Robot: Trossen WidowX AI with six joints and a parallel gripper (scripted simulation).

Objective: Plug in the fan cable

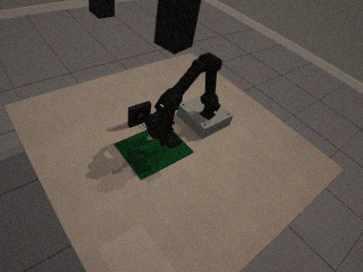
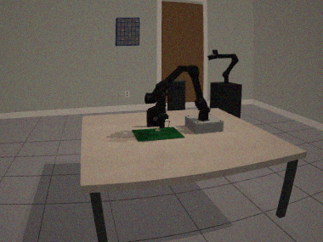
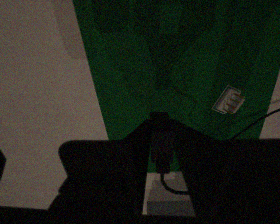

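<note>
The gripper (image 3: 161, 135) is shut on the black cable plug (image 3: 161, 150), seen between its fingers in the wrist view. A black cable (image 3: 172, 191) leaves the plug's lower end and bends right. The green board (image 1: 138, 165) (image 2: 146, 137) (image 3: 125, 90) lies on the table under the gripper. The pale four-pin fan header (image 3: 229, 100) stands on the board, to the right of and above the plug in the wrist view, apart from it. In the top view the arm hides the plug. Whether the plug touches the board cannot be told.
The black fan (image 1: 138, 114) stands upright beside the board's far edge. The arm's grey base box (image 1: 210, 127) (image 2: 205, 126) is on the table beyond the board. More of the thin cable (image 3: 255, 121) runs across the board's right side in the wrist view.
</note>
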